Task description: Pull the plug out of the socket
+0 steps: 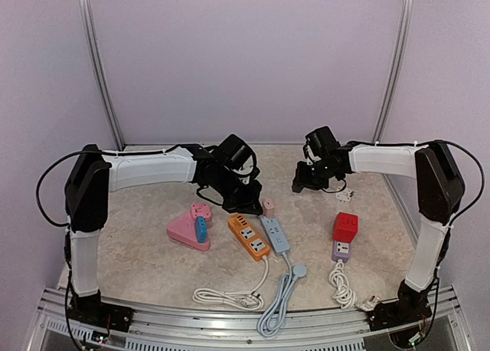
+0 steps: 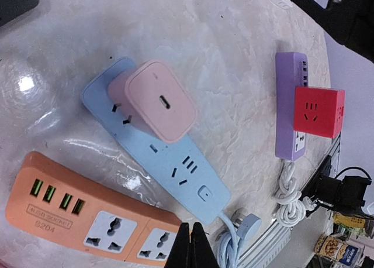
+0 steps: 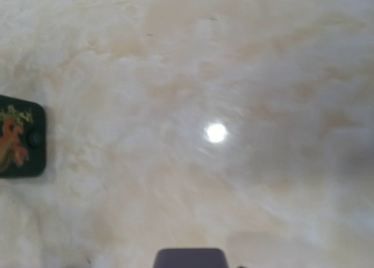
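Observation:
A pink plug [image 2: 153, 100] sits plugged into the far end of the light blue power strip [image 2: 190, 168]; both show in the top view, plug [image 1: 268, 207] and strip [image 1: 276, 234]. My left gripper [image 2: 191, 247] is shut and empty, hovering over the strip's near end, apart from the plug; the top view shows it [image 1: 246, 191] just left of the plug. My right gripper [image 1: 308, 179] hovers over bare table at the back. A dark purple-grey plug [image 3: 190, 258] fills its tip and hides the fingers.
An orange strip [image 1: 249, 237] lies left of the blue one. A pink wedge socket [image 1: 188, 230] with a blue plug is further left. A red cube adapter [image 1: 345, 227] sits on a purple strip [image 1: 341, 250]. Coiled cables [image 1: 230, 296] lie at the front. A dark green block lies on the table.

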Robot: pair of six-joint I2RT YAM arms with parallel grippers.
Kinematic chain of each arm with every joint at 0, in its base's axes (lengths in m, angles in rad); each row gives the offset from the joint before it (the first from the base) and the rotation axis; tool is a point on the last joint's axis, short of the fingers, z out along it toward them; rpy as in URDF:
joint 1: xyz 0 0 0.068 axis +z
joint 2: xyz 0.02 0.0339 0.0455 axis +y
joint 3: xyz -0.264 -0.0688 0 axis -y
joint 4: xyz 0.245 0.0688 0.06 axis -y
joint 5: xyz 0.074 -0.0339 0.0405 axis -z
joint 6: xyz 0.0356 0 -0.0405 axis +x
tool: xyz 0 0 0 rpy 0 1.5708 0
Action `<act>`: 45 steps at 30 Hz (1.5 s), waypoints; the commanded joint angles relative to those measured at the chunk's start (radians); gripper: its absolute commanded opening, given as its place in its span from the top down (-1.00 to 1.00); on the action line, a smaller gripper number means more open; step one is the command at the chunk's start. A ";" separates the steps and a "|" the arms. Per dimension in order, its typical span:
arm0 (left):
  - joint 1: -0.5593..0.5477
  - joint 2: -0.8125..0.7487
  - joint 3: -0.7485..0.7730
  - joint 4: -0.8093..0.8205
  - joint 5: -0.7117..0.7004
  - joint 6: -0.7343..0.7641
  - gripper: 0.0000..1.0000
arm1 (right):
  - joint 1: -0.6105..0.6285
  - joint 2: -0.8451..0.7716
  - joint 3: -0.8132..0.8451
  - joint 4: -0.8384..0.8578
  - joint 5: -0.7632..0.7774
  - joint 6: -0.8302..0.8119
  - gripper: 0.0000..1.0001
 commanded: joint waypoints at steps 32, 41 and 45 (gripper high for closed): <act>0.070 -0.150 -0.203 0.036 -0.037 -0.038 1.00 | -0.052 0.088 0.011 0.060 -0.050 -0.045 -0.23; 0.074 -0.128 -0.200 0.054 -0.025 -0.040 1.00 | -0.038 0.024 0.016 -0.025 0.026 -0.075 -0.48; 0.076 -0.121 -0.197 0.059 -0.018 -0.040 1.00 | -0.023 0.023 0.015 -0.047 0.074 -0.079 -0.47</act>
